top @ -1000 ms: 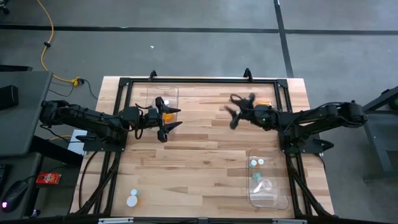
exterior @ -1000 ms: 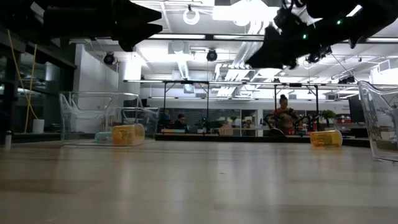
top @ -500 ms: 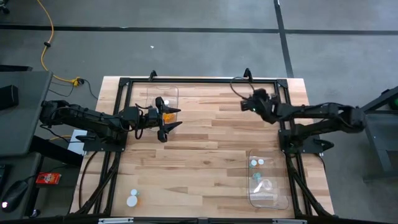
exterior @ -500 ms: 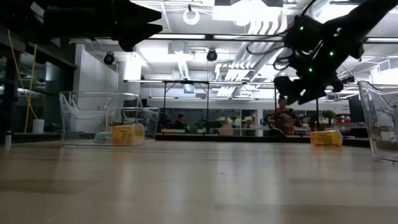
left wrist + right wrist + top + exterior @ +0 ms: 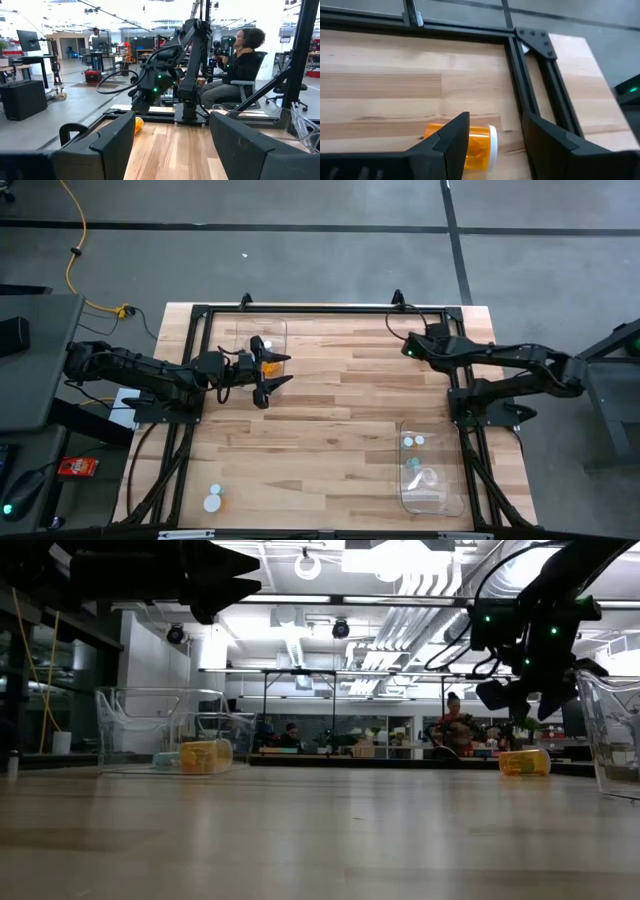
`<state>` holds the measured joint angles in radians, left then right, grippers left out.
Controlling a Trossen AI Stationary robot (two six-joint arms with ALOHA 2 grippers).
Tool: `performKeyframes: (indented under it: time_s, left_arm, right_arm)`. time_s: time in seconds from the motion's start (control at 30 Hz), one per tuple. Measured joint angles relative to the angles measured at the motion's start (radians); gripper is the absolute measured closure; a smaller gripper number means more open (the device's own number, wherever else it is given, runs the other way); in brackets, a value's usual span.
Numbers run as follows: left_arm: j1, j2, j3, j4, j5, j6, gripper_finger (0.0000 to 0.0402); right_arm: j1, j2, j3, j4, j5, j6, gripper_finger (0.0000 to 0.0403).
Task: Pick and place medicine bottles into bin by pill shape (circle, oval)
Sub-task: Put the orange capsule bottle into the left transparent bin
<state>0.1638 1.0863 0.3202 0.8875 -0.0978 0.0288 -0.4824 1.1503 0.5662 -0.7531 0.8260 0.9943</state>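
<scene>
A robotics lab. Further black robot arms on metal frames (image 5: 192,75) stand on the grey concrete floor (image 5: 300,265). A seated person (image 5: 239,70) works under exposed ceiling ducts (image 5: 400,610).

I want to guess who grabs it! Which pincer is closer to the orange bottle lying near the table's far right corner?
The right pincer. It hangs open just above the amber plastic pill bottle with a white cap. The left pincer waits across the table beside the clear plastic bin.
</scene>
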Motion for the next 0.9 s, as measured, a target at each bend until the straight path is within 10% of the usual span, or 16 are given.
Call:
performKeyframes:
  time_s: [0.9]
  left_arm:
    - [0.0, 0.0, 0.0, -0.001, 0.003, -0.018, 0.0156]
  right_arm:
    - [-0.145, 0.0, -0.124, 0.262, -0.208, -0.184, 0.0226]
